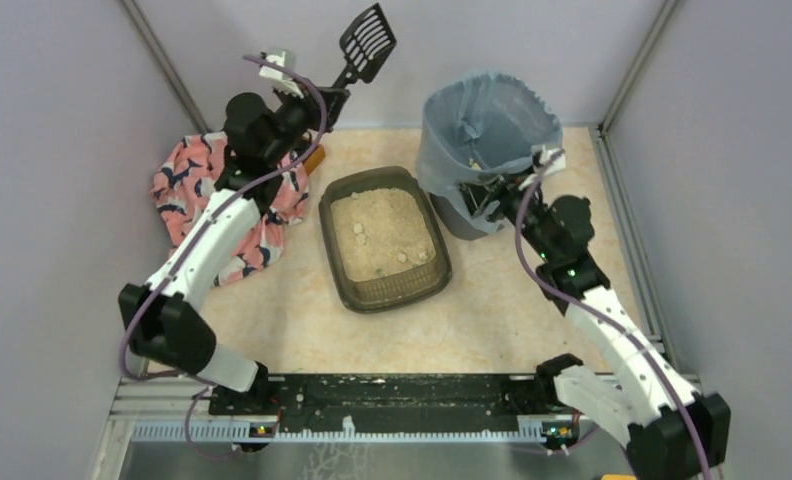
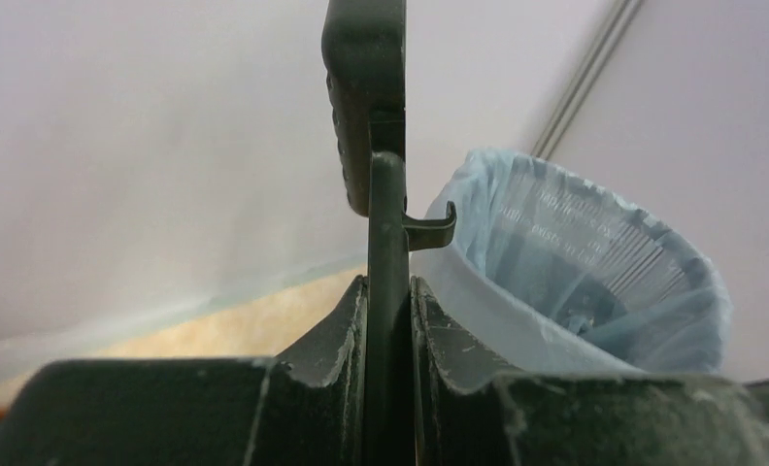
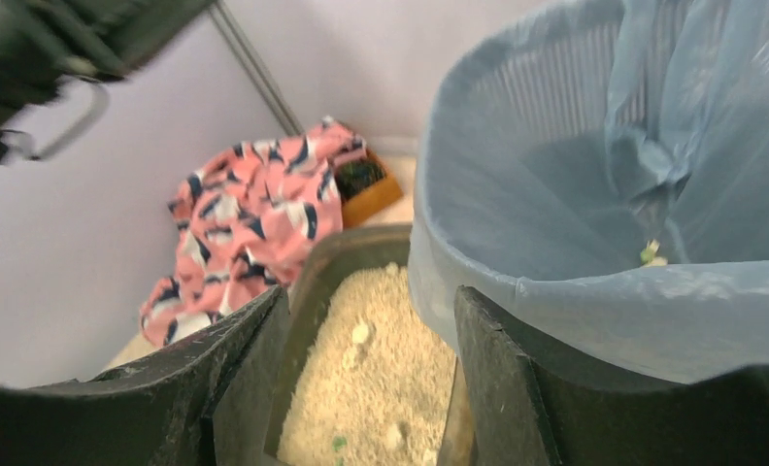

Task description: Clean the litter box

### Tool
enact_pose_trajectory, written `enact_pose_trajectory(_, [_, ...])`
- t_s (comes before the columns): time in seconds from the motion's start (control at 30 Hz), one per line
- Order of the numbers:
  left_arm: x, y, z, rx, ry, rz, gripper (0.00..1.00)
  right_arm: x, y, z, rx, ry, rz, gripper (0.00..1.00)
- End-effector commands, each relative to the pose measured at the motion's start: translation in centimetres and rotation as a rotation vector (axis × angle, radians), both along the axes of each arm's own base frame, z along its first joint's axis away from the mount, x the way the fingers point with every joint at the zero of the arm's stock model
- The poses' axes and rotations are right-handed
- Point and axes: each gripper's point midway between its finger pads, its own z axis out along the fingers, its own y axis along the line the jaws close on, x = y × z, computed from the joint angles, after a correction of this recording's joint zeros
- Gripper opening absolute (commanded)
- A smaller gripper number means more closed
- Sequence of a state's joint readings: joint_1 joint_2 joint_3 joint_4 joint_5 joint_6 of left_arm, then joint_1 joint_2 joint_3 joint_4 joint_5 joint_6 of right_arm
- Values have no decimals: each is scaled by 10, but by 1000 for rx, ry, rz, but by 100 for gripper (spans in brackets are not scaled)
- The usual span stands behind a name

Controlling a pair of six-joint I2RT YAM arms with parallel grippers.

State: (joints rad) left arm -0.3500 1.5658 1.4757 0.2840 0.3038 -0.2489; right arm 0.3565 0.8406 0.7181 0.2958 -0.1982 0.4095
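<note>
The litter box (image 1: pixel 382 240), a dark tray of beige granules with a few pale clumps, lies mid-floor. My left gripper (image 1: pixel 319 103) is raised at the back left and is shut on the handle of the black slotted scoop (image 1: pixel 368 42), whose head points up toward the wall. In the left wrist view the scoop handle (image 2: pixel 387 233) stands pinched between the jaws of the left gripper (image 2: pixel 388 291). My right gripper (image 1: pixel 490 196) hangs open at the bin's near side. Its fingers (image 3: pixel 235 359) frame the litter box (image 3: pixel 361 388) below, with nothing between them.
A round bin (image 1: pixel 487 130) with a blue-grey liner stands right of the tray, with bits inside it (image 3: pixel 652 254). A pink patterned cloth (image 1: pixel 222 200) lies at the left, with a small orange-brown box (image 1: pixel 317 158) beside it. Lilac walls close in the floor.
</note>
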Motion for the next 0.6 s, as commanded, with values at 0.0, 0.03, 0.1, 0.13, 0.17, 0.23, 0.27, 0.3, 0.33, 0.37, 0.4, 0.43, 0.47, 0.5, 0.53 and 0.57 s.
enact_pose_trajectory(0.0, [-28,32,-26,-61,159,143,0,10,18,-10,-70,57,92,64])
enact_pose_trajectory(0.03, [-34,40,-38,-62,197,174,0,10,19,-10,-68,51,97,64])
enact_pose_trajectory(0.1, [-50,49,-61,-62,272,202,0,10,21,-10,-67,42,104,64])
enact_pose_trajectory(0.13, [-58,51,-72,-61,318,207,0,10,21,-10,-67,43,105,65])
enact_pose_trajectory(0.17, [-66,51,-82,-52,365,200,0,11,22,-12,-69,46,108,65])
enact_pose_trajectory(0.23, [-81,58,-98,-41,447,236,0,11,23,-15,-69,53,112,65])
enact_pose_trajectory(0.27, [-87,64,-104,-38,466,272,0,11,23,-16,-67,54,115,65])
enact_pose_trajectory(0.3, [-93,70,-109,-35,474,305,0,11,24,-16,-64,54,117,65])
enact_pose_trajectory(0.33, [-98,76,-116,-29,491,337,0,11,24,-16,-62,56,118,65])
enact_pose_trajectory(0.37, [-103,82,-126,-7,520,366,0,10,24,-17,-60,57,120,65])
enact_pose_trajectory(0.4, [-107,87,-134,18,543,387,0,9,24,-17,-58,57,122,65])
enact_pose_trajectory(0.43, [-111,90,-143,48,571,402,0,9,24,-18,-59,58,125,65])
enact_pose_trajectory(0.47, [-114,91,-154,83,598,408,0,9,25,-18,-58,60,127,65])
enact_pose_trajectory(0.5, [-117,91,-164,122,627,412,0,8,25,-17,-55,61,130,65])
enact_pose_trajectory(0.53, [-120,87,-178,168,660,409,0,7,25,-17,-54,60,134,65])
enact_pose_trajectory(0.57, [-123,83,-186,210,679,407,0,5,26,-17,-50,60,138,65])
